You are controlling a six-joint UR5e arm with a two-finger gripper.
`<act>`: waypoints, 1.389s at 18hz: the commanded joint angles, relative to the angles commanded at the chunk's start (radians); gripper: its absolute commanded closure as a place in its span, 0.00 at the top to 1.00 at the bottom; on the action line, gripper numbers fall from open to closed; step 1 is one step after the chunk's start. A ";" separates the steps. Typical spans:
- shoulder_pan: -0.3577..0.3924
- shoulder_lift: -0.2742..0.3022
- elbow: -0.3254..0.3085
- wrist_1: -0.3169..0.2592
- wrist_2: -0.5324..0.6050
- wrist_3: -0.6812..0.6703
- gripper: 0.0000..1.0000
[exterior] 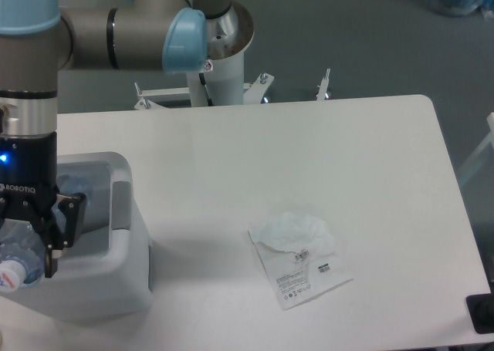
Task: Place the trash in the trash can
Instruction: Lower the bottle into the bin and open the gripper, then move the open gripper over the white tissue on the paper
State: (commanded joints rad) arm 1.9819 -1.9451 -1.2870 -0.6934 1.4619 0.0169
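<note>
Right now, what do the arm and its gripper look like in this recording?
The arm has grey tubular links with light blue joint caps and a silver wrist section. Below it hangs a black gripper with white ROBOTIQ lettering, a small glowing blue light, and black fingers. A white pedestal base stands behind the table.

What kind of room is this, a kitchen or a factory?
Neither, most likely a robotics lab: an arm on a pedestal works at a plain white table, with only a bin, bottle and bag set out.
</note>
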 joint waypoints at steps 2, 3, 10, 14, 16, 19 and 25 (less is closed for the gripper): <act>0.000 0.005 -0.006 0.000 0.000 0.000 0.76; 0.000 0.008 -0.009 0.000 0.000 -0.002 0.76; 0.046 0.037 -0.025 0.000 0.002 -0.003 1.00; 0.190 0.067 -0.081 -0.005 0.003 -0.026 1.00; 0.270 0.086 -0.142 -0.005 0.002 -0.043 1.00; 0.359 0.089 -0.207 -0.011 0.006 -0.043 1.00; 0.500 0.089 -0.385 -0.021 0.041 -0.035 1.00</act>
State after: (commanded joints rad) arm 2.4816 -1.8561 -1.6716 -0.7148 1.5033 -0.0184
